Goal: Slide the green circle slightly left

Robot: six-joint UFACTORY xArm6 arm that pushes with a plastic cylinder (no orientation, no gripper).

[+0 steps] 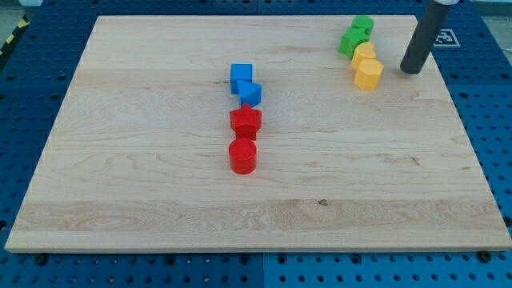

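Note:
Two green blocks sit at the board's top right: one (362, 26) nearest the top edge, the other (351, 42) just below-left and touching it. The upper one of them is the circle. My tip (411, 71) rests on the board to their lower right, apart from both. Two yellow blocks lie between: one (364, 54) touches the lower green block, and the other (369, 74) sits just below it, a short gap left of my tip.
A blue cube (241, 77) and a second blue block (250, 94) sit near the board's centre top. A red star (246, 121) and a red cylinder (242, 156) line up below them. The wooden board (120, 160) lies on a blue perforated table.

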